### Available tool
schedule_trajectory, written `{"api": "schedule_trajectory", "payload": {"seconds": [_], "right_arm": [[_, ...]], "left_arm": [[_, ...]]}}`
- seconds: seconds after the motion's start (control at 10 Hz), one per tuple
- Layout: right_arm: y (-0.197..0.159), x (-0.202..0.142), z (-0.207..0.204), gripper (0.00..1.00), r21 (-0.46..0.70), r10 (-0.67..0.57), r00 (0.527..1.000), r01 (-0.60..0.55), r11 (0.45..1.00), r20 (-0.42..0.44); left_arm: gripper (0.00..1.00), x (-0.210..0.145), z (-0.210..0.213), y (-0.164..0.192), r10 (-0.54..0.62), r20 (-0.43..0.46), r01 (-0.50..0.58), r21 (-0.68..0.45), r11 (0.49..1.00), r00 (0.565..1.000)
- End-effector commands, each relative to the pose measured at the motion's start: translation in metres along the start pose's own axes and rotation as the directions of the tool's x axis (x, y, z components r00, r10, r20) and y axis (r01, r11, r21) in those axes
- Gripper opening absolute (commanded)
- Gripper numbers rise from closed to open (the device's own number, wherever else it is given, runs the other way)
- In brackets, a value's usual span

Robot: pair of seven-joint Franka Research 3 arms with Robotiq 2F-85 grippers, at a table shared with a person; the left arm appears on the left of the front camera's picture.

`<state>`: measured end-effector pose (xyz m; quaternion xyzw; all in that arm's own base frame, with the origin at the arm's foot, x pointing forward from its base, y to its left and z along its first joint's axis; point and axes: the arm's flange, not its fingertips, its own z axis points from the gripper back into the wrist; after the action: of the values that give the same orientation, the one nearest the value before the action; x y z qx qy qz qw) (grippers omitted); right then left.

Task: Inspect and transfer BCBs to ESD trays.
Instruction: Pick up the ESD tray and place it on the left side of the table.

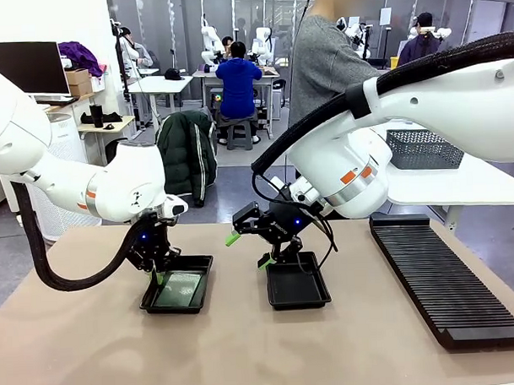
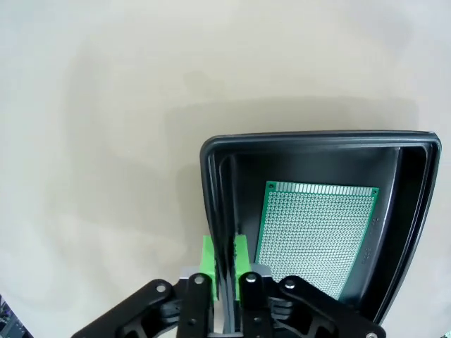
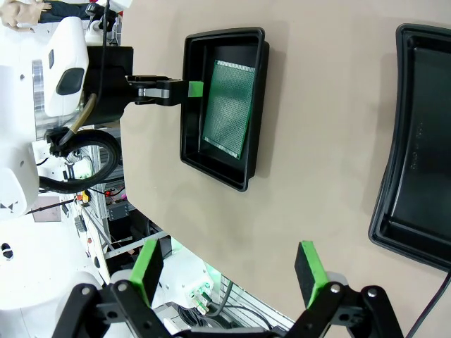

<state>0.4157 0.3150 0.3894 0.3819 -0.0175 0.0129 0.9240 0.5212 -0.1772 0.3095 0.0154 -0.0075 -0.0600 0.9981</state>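
Room: you're looking into an open workshop with a smooth grey floor (image 1: 231, 181) | Furniture: white rectangular desks (image 1: 160, 84) behind; dark green padded jacket (image 1: 186, 153) draped over a chair; flat black monitor (image 1: 20, 66) at left (screen dark) | Surface: matte tan tabletop (image 1: 77, 351) | Light: even, soft shadows

We find no text, label, brand or number that we can read. The right ESD tray (image 3: 423, 141) bears faint raised marks on its floor, too small to make out; likewise the floor of the left ESD tray (image 2: 218, 183).
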Motion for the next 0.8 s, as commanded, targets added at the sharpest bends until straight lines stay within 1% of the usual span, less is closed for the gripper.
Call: {"api": "schedule_trajectory", "payload": {"seconds": [0.0, 0.2, 0.7], "right_arm": [[-0.0004, -0.0005, -0.0012, 1.0, -0.006, -0.009, 1.0, 0.009, 1.0, 0.005], [-0.0004, -0.0005, -0.0012, 1.0, -0.006, -0.009, 1.0, 0.009, 1.0, 0.005], [-0.0004, -0.0005, -0.0012, 1.0, -0.006, -0.009, 1.0, 0.009, 1.0, 0.005]], "left_arm": [[0.0, -0.001, 0.0009, 0.0006, -0.013, 0.006, 0.013, 0.008, 1.0, 1.0], [0.0, -0.0001, 0.002, -0.0005, -0.014, -0.002, 0.014, -0.011, 1.0, 1.0], [0.0, 0.0004, 0.0007, -0.0005, -0.001, 0.002, 0.001, -0.001, 1.0, 1.0]]}}
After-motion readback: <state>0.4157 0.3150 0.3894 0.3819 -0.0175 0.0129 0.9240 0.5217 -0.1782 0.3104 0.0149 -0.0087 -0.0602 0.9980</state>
